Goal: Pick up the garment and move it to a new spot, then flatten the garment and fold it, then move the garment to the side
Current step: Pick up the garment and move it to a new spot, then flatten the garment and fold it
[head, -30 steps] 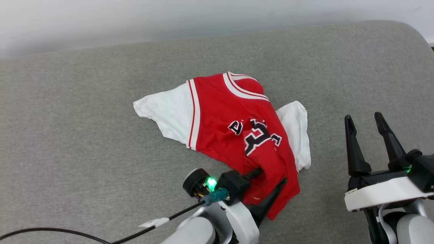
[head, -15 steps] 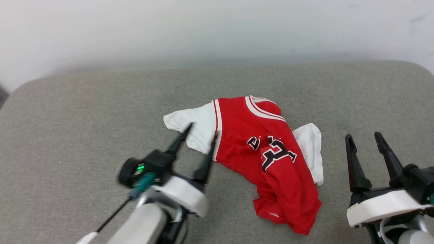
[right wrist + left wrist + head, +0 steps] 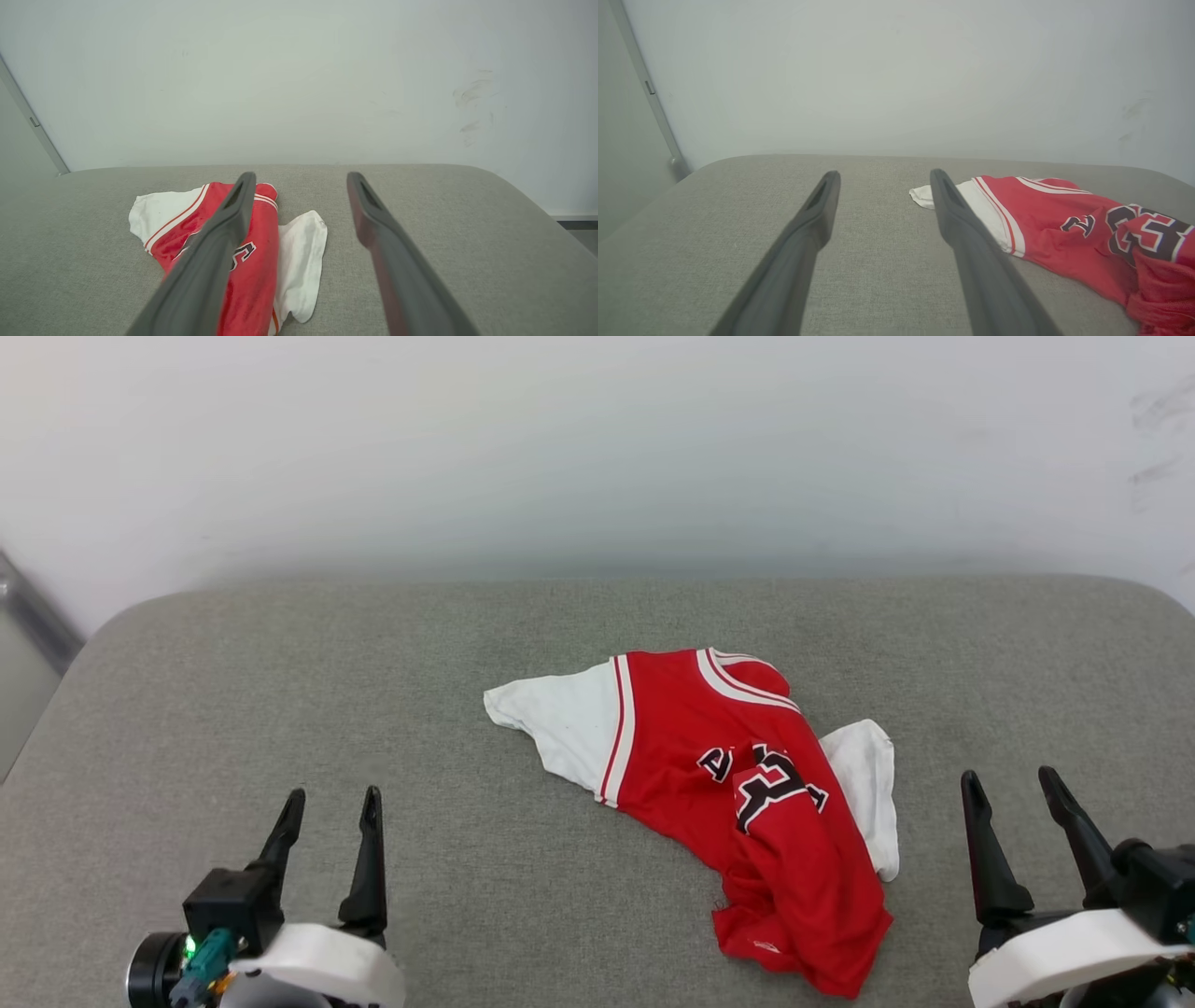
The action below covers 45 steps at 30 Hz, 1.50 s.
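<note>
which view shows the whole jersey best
The head view: the jersey lies whole there, with both white sleeves and the creased number visible. The left wrist view sees it from low down, cut off by the frame edge. In the right wrist view, one of that arm's fingers covers part of its red body.

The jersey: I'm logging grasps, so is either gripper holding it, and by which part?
Nothing is held. The left gripper and right gripper both stand open, apart from the jersey, which lies crumpled on the grey cushion.
</note>
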Tool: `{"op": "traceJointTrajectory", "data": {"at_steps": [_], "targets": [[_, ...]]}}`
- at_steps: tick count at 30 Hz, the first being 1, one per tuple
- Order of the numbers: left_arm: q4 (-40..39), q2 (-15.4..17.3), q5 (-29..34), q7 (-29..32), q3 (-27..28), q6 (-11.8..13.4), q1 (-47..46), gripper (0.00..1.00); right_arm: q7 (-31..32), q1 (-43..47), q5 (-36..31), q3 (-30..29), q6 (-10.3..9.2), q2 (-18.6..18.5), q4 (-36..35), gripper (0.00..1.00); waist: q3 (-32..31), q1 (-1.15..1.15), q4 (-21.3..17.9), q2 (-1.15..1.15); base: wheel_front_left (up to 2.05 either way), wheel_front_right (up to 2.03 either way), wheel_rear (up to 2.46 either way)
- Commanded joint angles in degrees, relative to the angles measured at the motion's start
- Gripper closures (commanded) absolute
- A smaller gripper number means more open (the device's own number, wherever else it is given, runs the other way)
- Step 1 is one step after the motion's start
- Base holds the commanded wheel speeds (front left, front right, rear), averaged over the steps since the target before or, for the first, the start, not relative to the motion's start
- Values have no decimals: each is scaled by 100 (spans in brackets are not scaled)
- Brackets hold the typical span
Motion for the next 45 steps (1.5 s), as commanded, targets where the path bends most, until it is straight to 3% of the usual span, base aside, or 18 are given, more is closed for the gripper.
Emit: {"op": "traceJointTrajectory", "data": {"at_steps": [1, 10, 14, 20, 24, 31, 39, 45], "targets": [[-72, 23, 51, -25, 19, 32, 122, 0, 28, 98, -14, -19, -1, 5, -28, 0, -29, 1, 17, 0, 0, 0, 0], [-259, -6, 86, -26, 31, 25, 270, 0, 141, 164, 85, -35, -2, 5, -56, 0, -48, 1, 22, 0, 0, 0, 0], [-317, -39, 97, -26, 19, -41, 192, 0, 339, 178, 450, -170, -2, 4, 107, 0, -14, 1, 49, 0, 0, 0, 0], [-384, -177, 173, -26, -37, -161, 27, 0, 1712, -136, 715, -793, -1, 3, 751, 0, 139, 1, 200, 0, 0, 0, 0], [-462, -293, 258, -22, -13, -253, -138, 0, 2858, -515, 792, -960, -1, -217, 1144, 0, 396, 1, 367, 0, 0, 0, 0], [-540, -530, 443, -20, 84, -460, -428, 0, 4031, -1403, 946, -623, -1, -669, 1610, 0, 910, 1, 636, 0, 0, 0, 0], [-303, -786, 584, -21, 178, -779, -719, 0, 4125, -2277, 1073, -18, -1, -1045, 2427, 0, 1402, 1, 854, 0, 0, 0, 0], [-164, -945, 702, -21, 321, -944, -790, 0, 4313, -2316, 1277, 357, -1, -1122, 3135, 0, 1463, 1, 890, 0, 0, 0, 0]]}}
